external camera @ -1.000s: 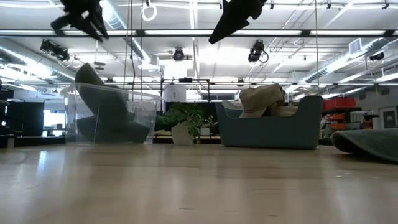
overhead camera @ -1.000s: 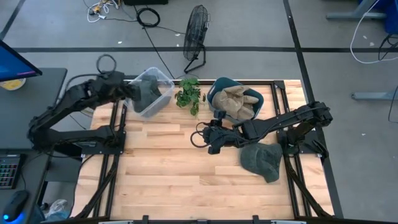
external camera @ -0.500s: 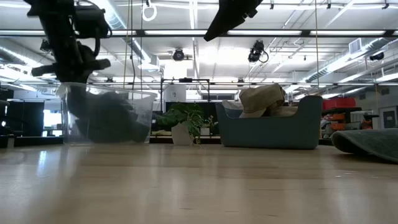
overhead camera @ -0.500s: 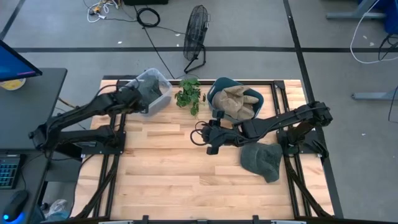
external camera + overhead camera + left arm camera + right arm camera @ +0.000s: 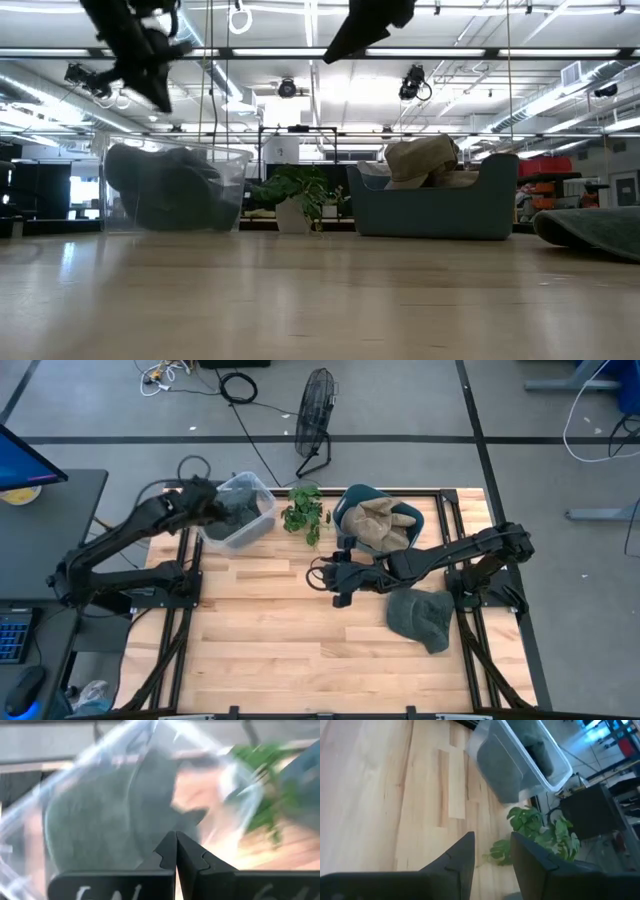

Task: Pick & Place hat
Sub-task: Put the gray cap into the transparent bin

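A dark grey hat [image 5: 237, 510] [image 5: 160, 190] [image 5: 115, 810] lies slumped inside the clear plastic bin [image 5: 256, 526] [image 5: 236, 160] at the table's far left. My left gripper [image 5: 207, 510] [image 5: 158, 98] [image 5: 176, 851] is shut and hovers above the bin's left side, clear of the hat. A second grey hat [image 5: 420, 615] [image 5: 595, 232] lies flat on the table's right. My right gripper [image 5: 322, 575] [image 5: 335, 55] [image 5: 490, 852] is open, raised over the table's middle, left of that hat.
A blue basket [image 5: 349, 498] [image 5: 430, 210] with tan hats [image 5: 382, 522] sits at the far edge, right of a small potted plant [image 5: 303, 512] [image 5: 295, 195]. A floor fan [image 5: 318, 410] stands beyond the table. Bare wood fills the near half.
My left gripper dipped down into the bin onto the grey hat, then rose. The hat, which leaned upright against the bin's wall, now lies lower and slumped on the bin's floor.
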Controlling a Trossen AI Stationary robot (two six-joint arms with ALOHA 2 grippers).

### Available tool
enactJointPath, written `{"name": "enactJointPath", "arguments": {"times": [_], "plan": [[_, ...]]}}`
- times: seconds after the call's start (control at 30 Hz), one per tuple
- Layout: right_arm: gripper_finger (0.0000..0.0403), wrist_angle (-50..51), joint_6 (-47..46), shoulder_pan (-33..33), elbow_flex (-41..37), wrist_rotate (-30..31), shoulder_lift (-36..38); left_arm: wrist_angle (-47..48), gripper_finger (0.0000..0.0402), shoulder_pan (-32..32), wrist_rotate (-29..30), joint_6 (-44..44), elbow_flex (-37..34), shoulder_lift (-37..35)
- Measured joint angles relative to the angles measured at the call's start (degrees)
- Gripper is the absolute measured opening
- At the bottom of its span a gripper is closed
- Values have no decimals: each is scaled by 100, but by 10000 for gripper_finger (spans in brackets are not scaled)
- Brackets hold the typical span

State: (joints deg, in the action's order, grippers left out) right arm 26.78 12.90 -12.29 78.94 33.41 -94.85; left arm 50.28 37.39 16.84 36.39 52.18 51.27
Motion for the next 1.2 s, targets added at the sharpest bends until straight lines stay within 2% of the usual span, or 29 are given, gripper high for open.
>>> {"name": "enactJointPath", "arguments": {"times": [0.07,0.13,0.23,0.43,0.63,0.77,1.0,1.2], "plan": [[130,115,6,0,21,-18,11,-18,3,-53,-4,-29,354,0],[130,421,-145,0,126,-316,67,-75,3,-149,-132,-203,677,0],[130,1146,-690,-19,347,-827,229,-314,3,-355,-651,-660,1041,-2],[130,2844,-1605,-310,490,-1226,744,-695,19,-988,-1539,-905,1194,5],[130,4290,-2187,-899,495,-2124,1021,-748,64,-1994,-1529,-902,1192,243],[135,4923,-2193,-1271,209,-2454,1007,-1163,99,-2656,-1393,-862,1192,533],[171,5125,-2087,-1439,-795,-3202,999,-1747,130,-3366,-1350,-858,1192,1140],[214,5209,-1122,-1440,-1633,-3309,995,-1761,133,-3657,-1169,-644,1189,1571]]}}
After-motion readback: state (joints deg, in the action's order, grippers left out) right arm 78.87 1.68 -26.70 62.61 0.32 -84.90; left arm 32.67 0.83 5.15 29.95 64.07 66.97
